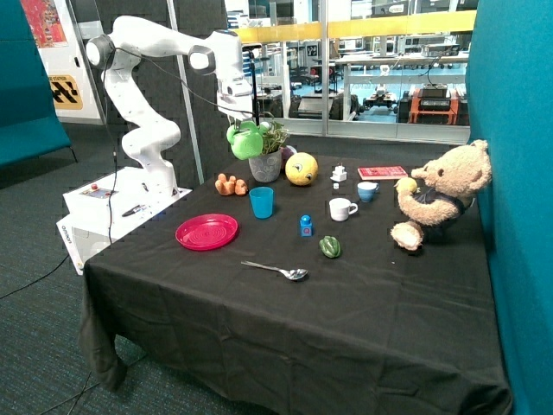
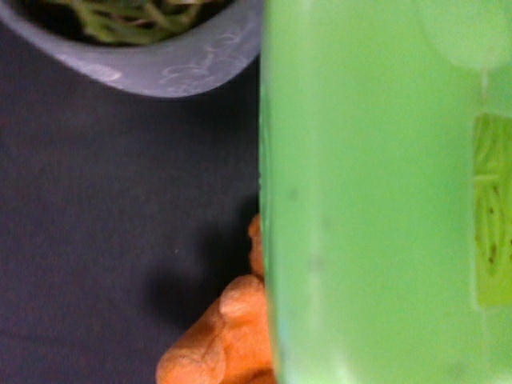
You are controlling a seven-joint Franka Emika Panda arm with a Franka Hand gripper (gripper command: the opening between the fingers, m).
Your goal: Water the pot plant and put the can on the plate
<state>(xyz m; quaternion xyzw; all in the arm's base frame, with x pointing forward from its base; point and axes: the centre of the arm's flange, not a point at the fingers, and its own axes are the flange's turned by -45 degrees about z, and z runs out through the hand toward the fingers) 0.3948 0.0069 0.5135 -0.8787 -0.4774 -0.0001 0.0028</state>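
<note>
Now tool (image 1: 244, 130) holds can (image 1: 246, 142) over pot plant (image 1: 266, 156); plate (image 1: 206, 232) bare

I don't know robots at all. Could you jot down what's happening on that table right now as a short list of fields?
Arm: white robot arm, its gripper holding the bright green plastic watering can in the air
Can position: lifted beside the leafy pot plant in a grey speckled pot, above the small orange toy
Plate: flat round pink-red plastic plate, nothing on it
Nearby: blue plastic cup, metal spoon, yellow round plush toy
Task stage: can at the plant, not yet put on the plate
</note>
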